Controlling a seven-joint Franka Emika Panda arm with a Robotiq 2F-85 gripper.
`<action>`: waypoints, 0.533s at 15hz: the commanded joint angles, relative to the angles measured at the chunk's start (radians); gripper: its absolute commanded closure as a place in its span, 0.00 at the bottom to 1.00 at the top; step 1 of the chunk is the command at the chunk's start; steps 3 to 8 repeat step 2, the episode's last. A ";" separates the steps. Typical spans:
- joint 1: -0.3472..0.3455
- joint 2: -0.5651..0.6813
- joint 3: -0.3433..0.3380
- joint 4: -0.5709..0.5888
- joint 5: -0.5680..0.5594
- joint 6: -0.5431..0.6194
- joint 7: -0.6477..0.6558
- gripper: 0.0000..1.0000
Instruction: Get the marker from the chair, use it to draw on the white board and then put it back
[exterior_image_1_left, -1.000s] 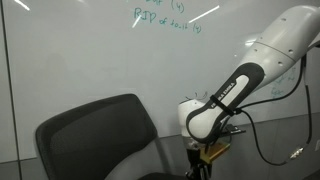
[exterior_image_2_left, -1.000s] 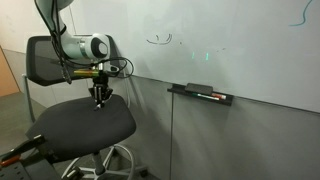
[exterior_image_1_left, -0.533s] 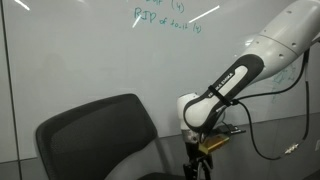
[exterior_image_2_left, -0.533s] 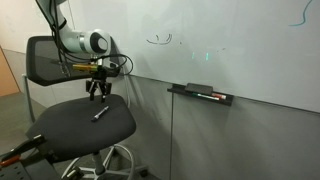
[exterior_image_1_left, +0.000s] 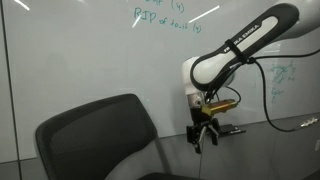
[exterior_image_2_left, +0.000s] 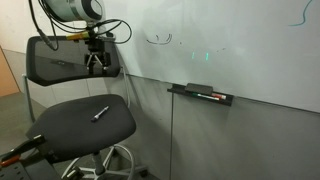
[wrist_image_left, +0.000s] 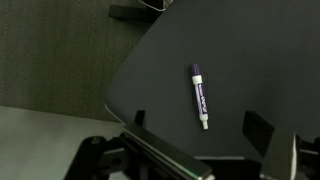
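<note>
The marker (exterior_image_2_left: 101, 112) lies loose on the seat of the dark chair (exterior_image_2_left: 70, 128). In the wrist view the marker (wrist_image_left: 200, 96) shows as a slim purple-and-white stick on the black seat (wrist_image_left: 170, 50). My gripper (exterior_image_2_left: 97, 68) hangs well above it, in front of the backrest, open and empty. In an exterior view the gripper (exterior_image_1_left: 205, 135) points down beside the chair backrest (exterior_image_1_left: 95, 140). The wrist view shows both fingertips (wrist_image_left: 262, 127) set wide apart over the seat. The white board (exterior_image_2_left: 240, 45) carries teal writing and a small dark squiggle (exterior_image_2_left: 160, 40).
A narrow tray (exterior_image_2_left: 203, 94) with other markers is fixed to the wall below the board. The chair's base and wheels (exterior_image_2_left: 105, 165) stand on the floor. A cable (exterior_image_1_left: 262, 90) loops from the arm in front of the board.
The jaws opened and let go of the marker, which now rests on the seat. The arm then rose straight up, away from the chair.
</note>
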 joint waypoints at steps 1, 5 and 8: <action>-0.003 -0.166 -0.007 -0.108 -0.043 0.040 0.094 0.00; -0.008 -0.202 -0.007 -0.130 -0.051 0.053 0.121 0.00; -0.008 -0.202 -0.007 -0.130 -0.051 0.053 0.121 0.00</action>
